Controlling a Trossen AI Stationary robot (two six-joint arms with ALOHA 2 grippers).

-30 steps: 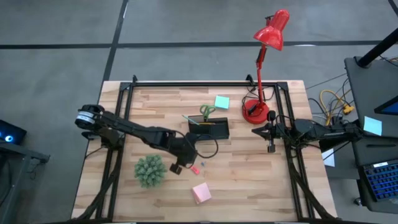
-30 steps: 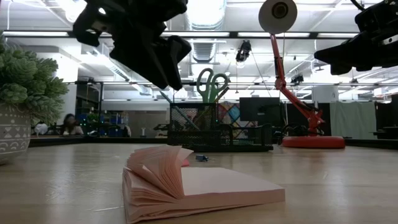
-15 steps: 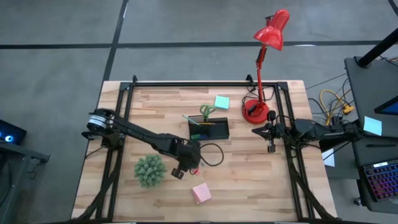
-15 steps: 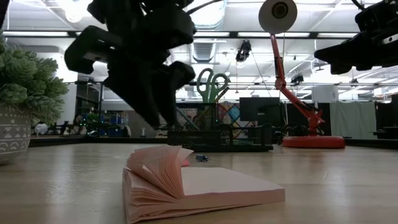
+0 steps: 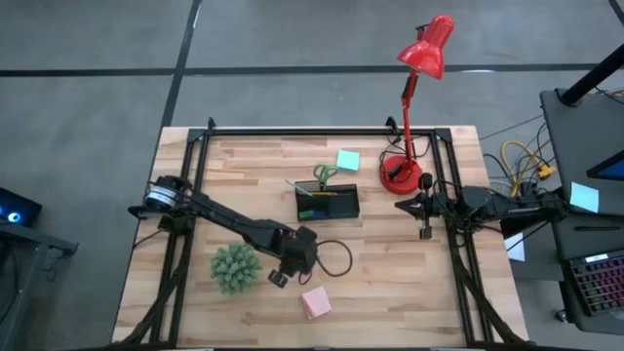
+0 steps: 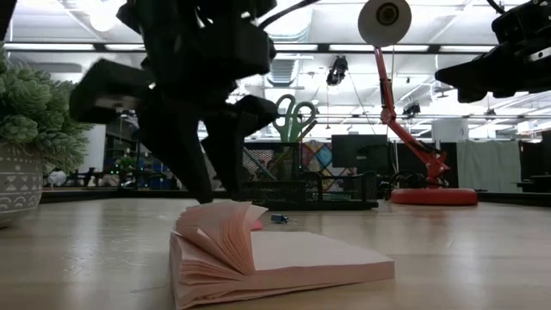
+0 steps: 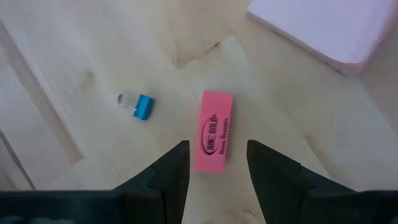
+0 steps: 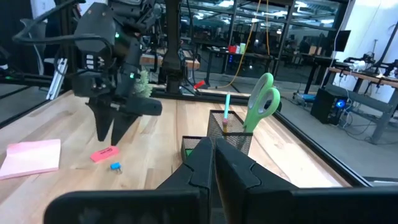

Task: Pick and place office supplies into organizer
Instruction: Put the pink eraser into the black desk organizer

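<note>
Our left gripper (image 7: 217,163) is partly open, its two fingers (image 7: 168,171) straddling the near end of the pink eraser (image 7: 214,130), which lies flat on the table at the centre of the left wrist frame; nothing is held. We judge the eraser light, firm and slightly grippy, best pinched across its long sides. A blue clip (image 7: 140,107) lies to its left, a pink pad (image 7: 326,25) at upper right. The organizer (image 5: 328,202) sits mid-frame in the high view. Our right gripper (image 8: 211,163) waits, pressed shut and empty, at the table's right edge.
</note>
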